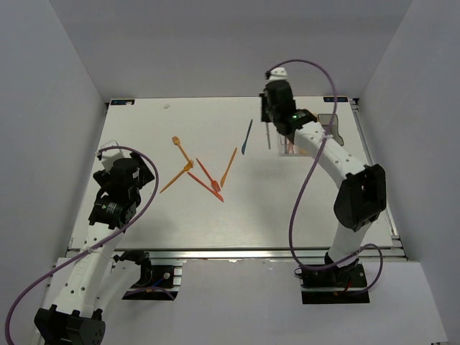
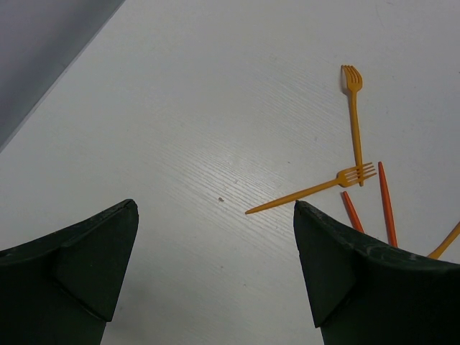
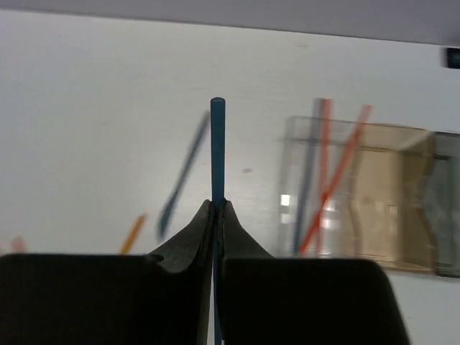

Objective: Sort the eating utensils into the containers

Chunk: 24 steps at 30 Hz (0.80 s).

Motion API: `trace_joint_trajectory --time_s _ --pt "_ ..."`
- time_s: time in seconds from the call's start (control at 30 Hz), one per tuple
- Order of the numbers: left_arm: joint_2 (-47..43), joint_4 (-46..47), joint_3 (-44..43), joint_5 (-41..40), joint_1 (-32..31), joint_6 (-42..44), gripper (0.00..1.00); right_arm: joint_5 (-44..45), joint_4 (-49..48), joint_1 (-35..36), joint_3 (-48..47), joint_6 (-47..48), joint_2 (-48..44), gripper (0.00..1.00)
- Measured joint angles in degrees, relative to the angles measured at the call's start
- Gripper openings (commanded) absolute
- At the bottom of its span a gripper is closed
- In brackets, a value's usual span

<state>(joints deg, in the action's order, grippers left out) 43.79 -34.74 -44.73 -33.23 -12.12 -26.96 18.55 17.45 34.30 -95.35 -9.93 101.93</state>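
My right gripper (image 1: 267, 121) (image 3: 217, 205) is shut on a dark blue utensil (image 3: 217, 147), held upright above the table just left of the containers. The clear bin (image 3: 302, 215) holds two red utensils (image 3: 338, 172) and a bluish one; the orange-tinted bin (image 3: 392, 194) and the grey bin (image 3: 447, 201) adjoin it. Another blue utensil (image 1: 247, 136) lies on the table. Orange forks (image 2: 353, 122) (image 2: 309, 192) and red utensils (image 2: 386, 205) lie mid-table (image 1: 208, 176). My left gripper (image 1: 141, 169) (image 2: 215, 208) is open and empty, left of them.
The bins (image 1: 328, 121) stand at the back right, partly hidden by my right arm. Grey walls enclose the table on the left, back and right. A purple cable loops from each arm.
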Motion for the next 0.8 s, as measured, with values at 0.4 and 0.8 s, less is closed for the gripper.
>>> trace_joint_trajectory --time_s 0.4,0.8 --pt "0.55 0.17 0.02 1.09 0.0 0.24 0.98 8.39 -11.72 -15.65 -9.31 5.68 20.33 0.0" --pt "1.29 0.44 0.0 2.32 0.0 0.61 0.98 8.41 -20.55 -15.76 -5.14 7.3 22.95 0.35"
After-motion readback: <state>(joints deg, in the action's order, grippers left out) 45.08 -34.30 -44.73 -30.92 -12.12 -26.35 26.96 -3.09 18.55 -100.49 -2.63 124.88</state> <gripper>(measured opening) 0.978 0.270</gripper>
